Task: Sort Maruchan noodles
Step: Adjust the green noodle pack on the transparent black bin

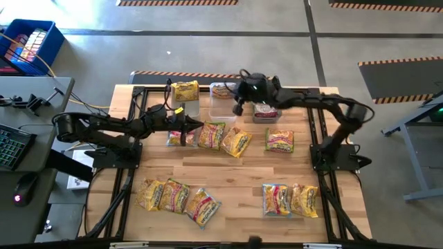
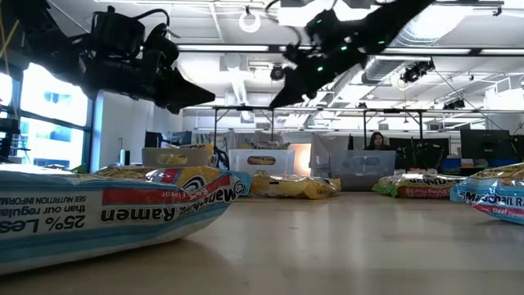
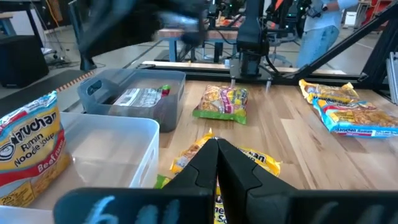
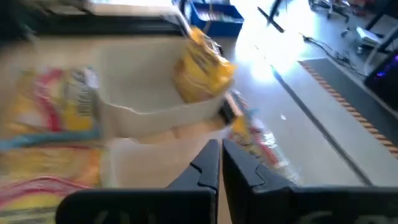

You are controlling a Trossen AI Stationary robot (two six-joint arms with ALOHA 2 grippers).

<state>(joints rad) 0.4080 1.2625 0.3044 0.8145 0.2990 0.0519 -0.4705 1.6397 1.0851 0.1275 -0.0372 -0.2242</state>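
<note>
Yellow Maruchan noodles (image 1: 223, 136) are scattered across the wooden table (image 1: 235, 173): a row mid-table, three packets at the near left (image 1: 177, 197), two at the near right (image 1: 289, 200). Three bins are lined along the far edge; one packet is stood up in the left clear bin (image 1: 185, 92), one is laid in the dark bin (image 1: 265, 113), and something, possibly another packet, is seen in the middle clear bin (image 1: 223, 91). The left gripper (image 1: 184, 133) is held above the mid-table row, fingers pressed together, nothing gripped. The right gripper (image 1: 237, 108) is positioned by the middle bin, fingers likewise closed and empty. A person (image 2: 377, 141) is seen beyond the table.
</note>
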